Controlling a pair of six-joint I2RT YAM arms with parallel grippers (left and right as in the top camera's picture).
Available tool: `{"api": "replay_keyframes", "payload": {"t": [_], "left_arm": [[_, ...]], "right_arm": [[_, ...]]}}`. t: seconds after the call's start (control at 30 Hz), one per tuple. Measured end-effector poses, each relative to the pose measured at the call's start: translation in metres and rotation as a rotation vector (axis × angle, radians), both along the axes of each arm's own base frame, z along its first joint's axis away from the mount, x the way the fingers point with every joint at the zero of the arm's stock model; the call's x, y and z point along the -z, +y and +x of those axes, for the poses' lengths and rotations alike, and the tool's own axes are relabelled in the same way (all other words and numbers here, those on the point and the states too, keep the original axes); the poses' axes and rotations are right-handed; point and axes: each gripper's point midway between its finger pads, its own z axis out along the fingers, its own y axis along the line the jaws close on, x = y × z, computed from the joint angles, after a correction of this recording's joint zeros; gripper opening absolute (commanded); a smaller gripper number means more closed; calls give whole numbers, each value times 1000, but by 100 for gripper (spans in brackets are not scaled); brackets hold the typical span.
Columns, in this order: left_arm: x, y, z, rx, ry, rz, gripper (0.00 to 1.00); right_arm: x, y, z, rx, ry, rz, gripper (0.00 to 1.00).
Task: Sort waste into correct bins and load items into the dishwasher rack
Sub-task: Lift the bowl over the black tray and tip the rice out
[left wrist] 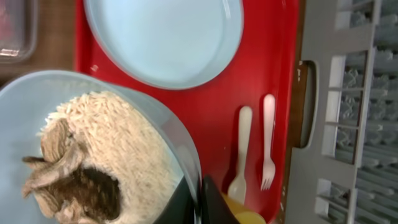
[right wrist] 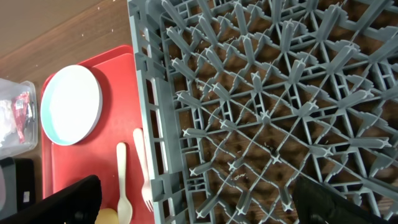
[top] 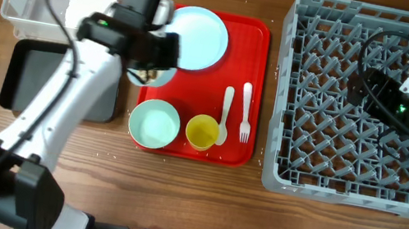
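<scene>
On wooden surface (top: 189,204), note left hand (left wrist: 200,194) pinched shut on rim of white bowl (left wrist: 25,106), at left edge of red tray (top: 239,54), just beside black tray (top: 27,77). Carry level, then tip slowly over black tray to shed food scraps (left wrist: 112,143) cleanly. Avoid spilling onto red tray. Leave right hand (right wrist: 202,202) wide open, empty, above dishwasher rack (top: 322,109).

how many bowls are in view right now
2. A teal bowl sits at the front-left corner of the red tray. A white bowl holding food scraps is at the tray's left edge, mostly hidden under the left arm in the overhead view.
</scene>
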Motion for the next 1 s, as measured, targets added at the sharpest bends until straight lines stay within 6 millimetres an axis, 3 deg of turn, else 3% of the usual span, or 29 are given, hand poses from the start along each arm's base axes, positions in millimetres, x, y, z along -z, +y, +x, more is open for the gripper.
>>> {"api": "replay_keyframes", "payload": {"t": [0.2,0.43,0.77,1.0], "left_arm": [[-1,93,9,-215,57,-135,4],[13,157,1,-327,78,-286,4],[60,190,4,-362,141,-546,4],[63,193,10,-352,125,-824,4]], "right_arm": [[0,0,0,0,0,0,100],[0,0,0,0,0,0,100],[0,0,0,0,0,0,99],[0,0,0,0,0,0,100]]}}
